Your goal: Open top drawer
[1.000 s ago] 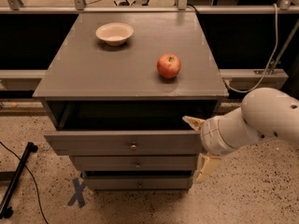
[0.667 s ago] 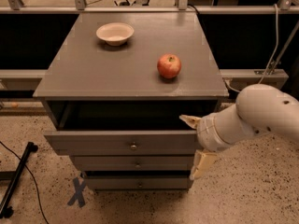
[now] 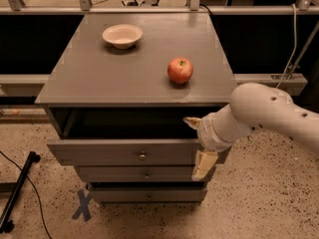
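The top drawer (image 3: 119, 152) of the grey cabinet stands pulled out, its dark inside showing under the cabinet top. Its flat grey front has a small round metal knob (image 3: 143, 157). My gripper (image 3: 198, 143) is at the right end of this drawer front. One cream fingertip (image 3: 192, 121) is above the front's top edge, and the other (image 3: 202, 166) hangs below it, in front of the second drawer. The fingers are spread apart. My white arm (image 3: 269, 114) comes in from the right.
A red apple (image 3: 180, 70) and a pale bowl (image 3: 122, 35) sit on the cabinet top (image 3: 89, 78). Two narrower drawers (image 3: 144, 175) lie below the top one. A black stand leg (image 3: 17, 193) and a blue X mark (image 3: 82, 204) are on the speckled floor at the left.
My gripper and arm have shifted a little to the left along the drawer front. The drawer stays pulled out about the same.
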Tool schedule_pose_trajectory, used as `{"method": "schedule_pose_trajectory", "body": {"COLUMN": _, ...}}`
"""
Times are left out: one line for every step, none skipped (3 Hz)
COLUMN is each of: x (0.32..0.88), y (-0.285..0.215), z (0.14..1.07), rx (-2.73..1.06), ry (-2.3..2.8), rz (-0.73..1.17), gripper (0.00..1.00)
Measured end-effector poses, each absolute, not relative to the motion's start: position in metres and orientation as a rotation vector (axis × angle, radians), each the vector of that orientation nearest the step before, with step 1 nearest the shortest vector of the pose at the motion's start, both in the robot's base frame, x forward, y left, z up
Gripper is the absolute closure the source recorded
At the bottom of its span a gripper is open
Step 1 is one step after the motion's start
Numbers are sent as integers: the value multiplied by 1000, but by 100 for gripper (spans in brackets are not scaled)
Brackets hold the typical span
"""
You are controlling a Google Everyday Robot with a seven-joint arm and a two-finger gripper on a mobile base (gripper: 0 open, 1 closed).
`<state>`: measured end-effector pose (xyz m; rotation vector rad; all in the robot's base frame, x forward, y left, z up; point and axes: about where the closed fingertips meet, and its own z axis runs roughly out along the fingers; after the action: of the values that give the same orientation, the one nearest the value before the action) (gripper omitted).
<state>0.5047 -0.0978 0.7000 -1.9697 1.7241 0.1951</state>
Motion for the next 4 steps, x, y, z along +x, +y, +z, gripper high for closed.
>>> {"method": "schedule_pose_trajectory", "body": {"x": 520, "y": -91, "z": 685, "rx": -1990, "ry": 1751, "rz": 215, "gripper": 1}}
{"method": "schedule_pose_trajectory", "body": {"x": 527, "y": -88, "z": 672, "rx": -1993, "ry": 1767, "rz": 289, "gripper": 6}}
{"method": "schedule_pose_trajectory", "body": {"x": 527, "y": -87, "z": 659, "rx": -1990, "ry": 1782, "rz": 364, "gripper": 24}}
{"method": "schedule_pose_trajectory", "body": {"x": 521, "y": -88, "z": 653, "rx": -1986, "ry": 1787, "rz": 404, "gripper": 46}}
